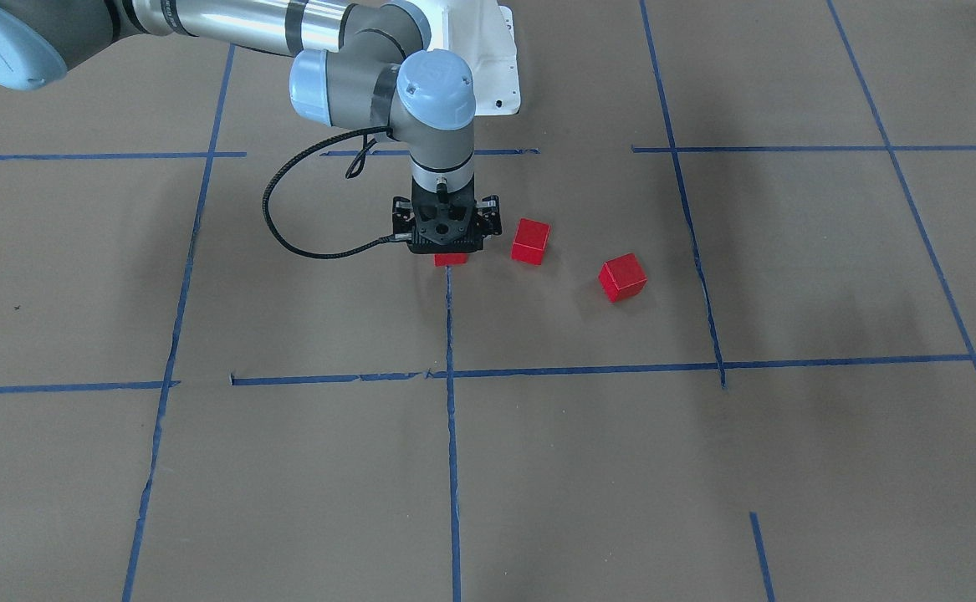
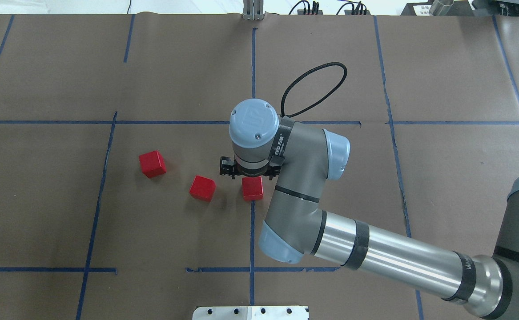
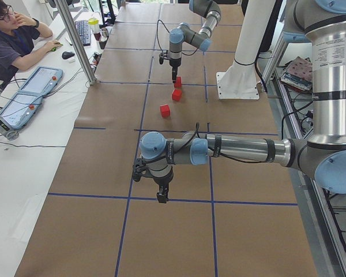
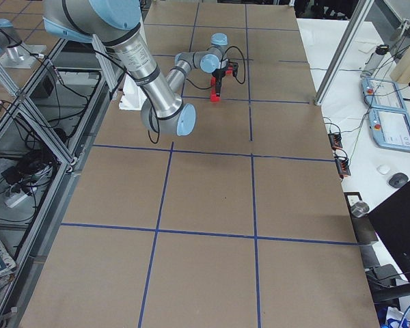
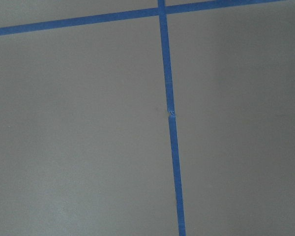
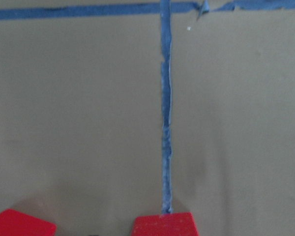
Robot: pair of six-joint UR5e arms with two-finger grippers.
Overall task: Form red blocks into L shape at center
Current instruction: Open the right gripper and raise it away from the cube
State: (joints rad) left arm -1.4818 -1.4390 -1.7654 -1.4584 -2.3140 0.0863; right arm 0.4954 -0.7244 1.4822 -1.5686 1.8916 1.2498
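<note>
Three red blocks (image 2: 202,188) lie left of mid-frame overhead. The rightmost block (image 2: 252,188) sits partway along a blue tape line (image 2: 252,231), tucked under my right gripper (image 1: 447,242). Its fingers, and my left gripper's (image 3: 161,198), are spread.

Three small matte red cubes lie in a loose row on the brown paper center (image 2: 228,218), none touching. One red block (image 2: 252,188) sits on the long blue tape line (image 2: 252,231), squared to it. The second block (image 2: 202,188) lies near the line on the robot's left, turned askew. The third block (image 2: 152,163) lies farther left, well apart from the line.
</note>
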